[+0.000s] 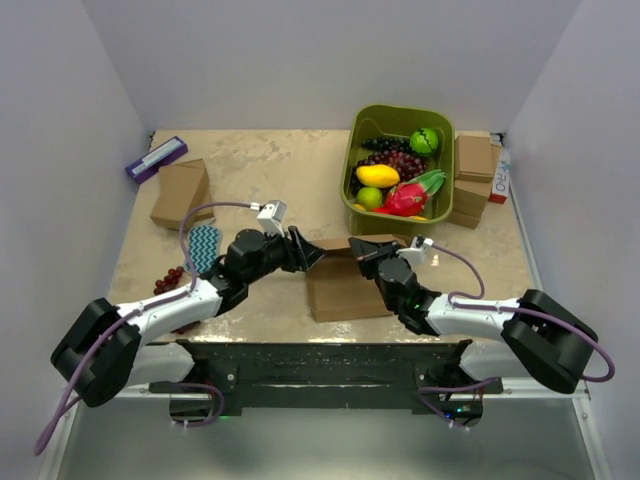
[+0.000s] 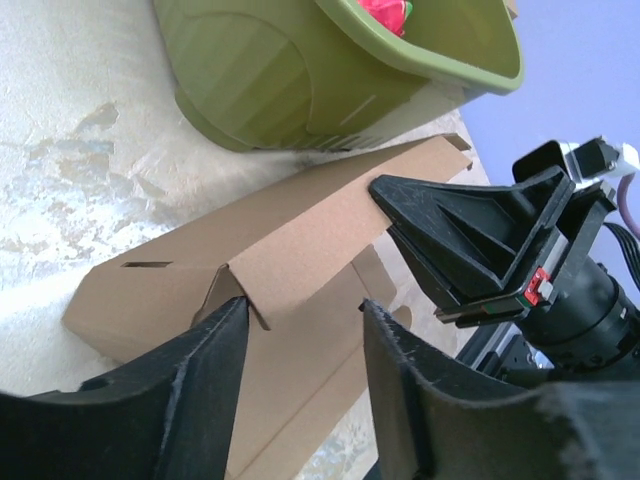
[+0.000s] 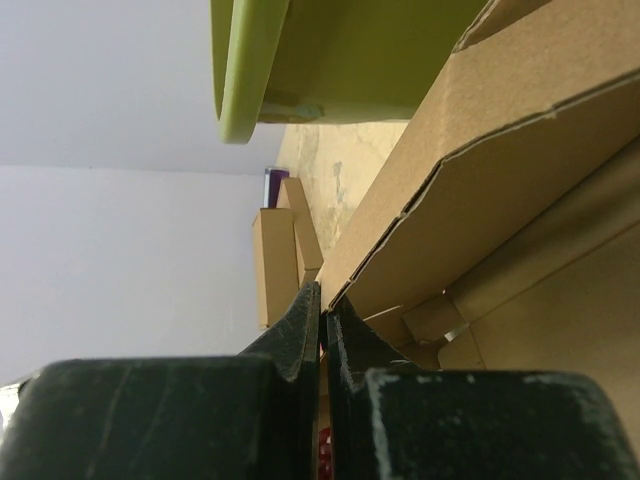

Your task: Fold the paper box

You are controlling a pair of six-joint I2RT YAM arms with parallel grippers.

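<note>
The paper box (image 1: pixel 340 295) lies in the middle of the table, flat brown cardboard with its far long panel raised on edge; it also shows in the left wrist view (image 2: pixel 300 230) and the right wrist view (image 3: pixel 520 170). My left gripper (image 1: pixel 312 254) is open at the box's left end, and its fingertips (image 2: pixel 232 305) straddle a corner flap there, the left tip touching the fold. My right gripper (image 1: pixel 362 253) is shut on the top edge of the raised panel near its middle, as the right wrist view (image 3: pixel 322 300) and the left wrist view (image 2: pixel 400 200) show.
A green bin (image 1: pixel 352 160) of toy fruit stands just behind the box, its wall close to the raised panel (image 2: pixel 270 90). Small brown boxes (image 1: pixel 475 170) stand at the far right. Another brown box (image 1: pixel 180 192), a purple item (image 1: pixel 155 158), a patterned cloth (image 1: pixel 203 247) and grapes (image 1: pixel 170 280) are at the left.
</note>
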